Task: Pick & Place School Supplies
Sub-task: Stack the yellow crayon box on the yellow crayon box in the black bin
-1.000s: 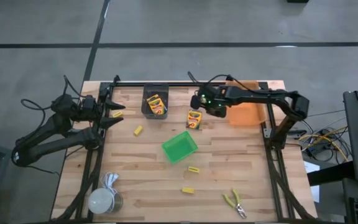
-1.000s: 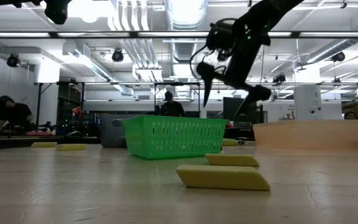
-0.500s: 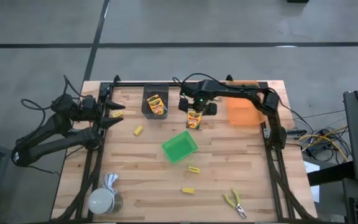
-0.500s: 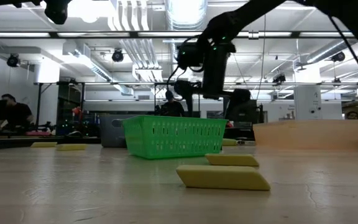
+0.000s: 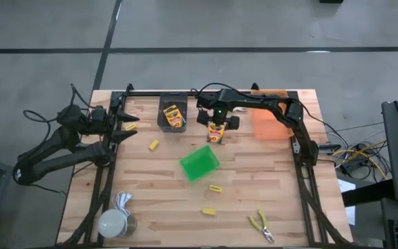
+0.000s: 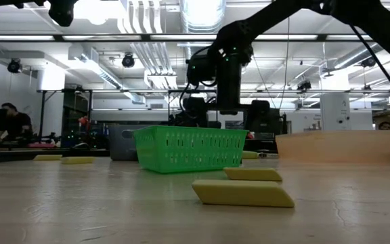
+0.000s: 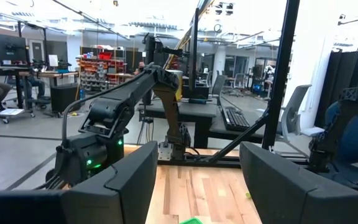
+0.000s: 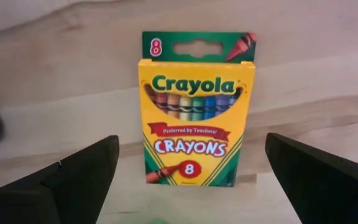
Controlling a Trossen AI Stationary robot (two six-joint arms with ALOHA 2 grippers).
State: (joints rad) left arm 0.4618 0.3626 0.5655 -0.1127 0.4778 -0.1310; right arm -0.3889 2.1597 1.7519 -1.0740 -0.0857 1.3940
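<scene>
A yellow-and-green crayon box (image 5: 216,134) lies flat on the table near its far edge, between the grey and orange bins. My right gripper (image 5: 216,122) hangs just above it, pointing down. In the right wrist view the open gripper (image 8: 194,186) has one finger on either side of the crayon box (image 8: 194,109), clear of it. A second crayon box (image 5: 174,116) lies in the grey bin (image 5: 162,119). Yellow blocks (image 5: 153,145) (image 5: 215,188) (image 5: 208,211) and yellow-handled pliers (image 5: 261,225) lie scattered. My left gripper (image 5: 128,127) waits open at the table's left edge.
A green basket (image 5: 200,163) sits mid-table, in the low view (image 6: 190,149) hiding my right gripper's fingertips. An orange bin (image 5: 268,124) stands at the far right. A white round object (image 5: 114,223) sits at the near left corner. Black frame rails run along the table's edges.
My right gripper has swung from beside the orange bin toward the table's left, tipped to point down, and lowered over the crayon box on the table. The crayon box has stayed where it was.
</scene>
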